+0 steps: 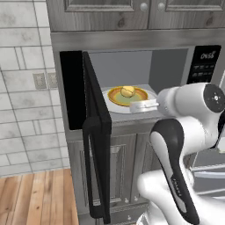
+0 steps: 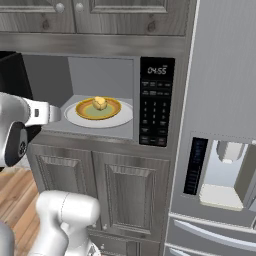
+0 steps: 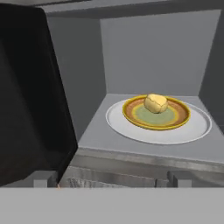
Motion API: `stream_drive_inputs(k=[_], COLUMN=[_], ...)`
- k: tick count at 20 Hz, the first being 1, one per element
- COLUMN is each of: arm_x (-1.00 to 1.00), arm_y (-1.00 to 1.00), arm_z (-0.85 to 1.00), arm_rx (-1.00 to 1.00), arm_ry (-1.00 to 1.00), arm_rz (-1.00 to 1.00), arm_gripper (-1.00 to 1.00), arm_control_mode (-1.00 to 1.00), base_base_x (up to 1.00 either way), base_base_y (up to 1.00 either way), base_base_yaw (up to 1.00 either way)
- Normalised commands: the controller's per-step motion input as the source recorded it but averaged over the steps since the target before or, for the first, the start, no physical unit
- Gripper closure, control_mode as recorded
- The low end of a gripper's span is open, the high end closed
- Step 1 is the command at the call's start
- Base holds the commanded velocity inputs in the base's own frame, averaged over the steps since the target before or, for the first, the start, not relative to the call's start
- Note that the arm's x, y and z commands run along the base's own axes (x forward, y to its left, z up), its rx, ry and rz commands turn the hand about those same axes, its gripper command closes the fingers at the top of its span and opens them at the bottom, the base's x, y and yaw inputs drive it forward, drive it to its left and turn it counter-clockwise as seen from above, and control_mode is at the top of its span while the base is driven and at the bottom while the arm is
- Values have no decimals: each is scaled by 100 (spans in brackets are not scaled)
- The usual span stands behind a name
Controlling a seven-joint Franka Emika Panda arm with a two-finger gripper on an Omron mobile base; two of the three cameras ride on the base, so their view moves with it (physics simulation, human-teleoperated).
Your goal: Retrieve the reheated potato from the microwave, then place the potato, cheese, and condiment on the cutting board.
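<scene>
In the hand view, you face the open microwave [image 3: 148, 57]. Its plate [image 3: 131, 127] sits centre-right, holding the potato [image 3: 155, 103]. Your tool [image 3: 109, 180], wide open and empty, waits at bottom centre; the potato lies ahead, slightly right.

Inside the one microwave [image 2: 120, 95] sit one potato [image 2: 99, 103], one yellow-rimmed plate [image 2: 85, 111] beneath it, and one white turntable [image 2: 125, 118]. Below the microwave are two cabinet doors [image 2: 127, 197].
</scene>
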Motion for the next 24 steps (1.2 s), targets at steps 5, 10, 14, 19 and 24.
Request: stream_drive_inputs(k=[5,10,14,19,24], arm_x=[38,45,42,37,50], arm_y=[-40,-52,-55,-34,1], arm_z=[0,0,-1,-17,-36], arm_rx=[-7,0,4,7,3], arm_ry=[8,17,22,5,-1], arm_rz=[-30,-4,6,20,13], arm_gripper=[-100,-100,-100,-100,-100], arm_control_mode=[-100,-100,-100,-100,-100], base_base_x=[0,0,0,0,0], base_base_y=[0,0,0,0,0], base_base_yaw=[0,0,0,0,0])
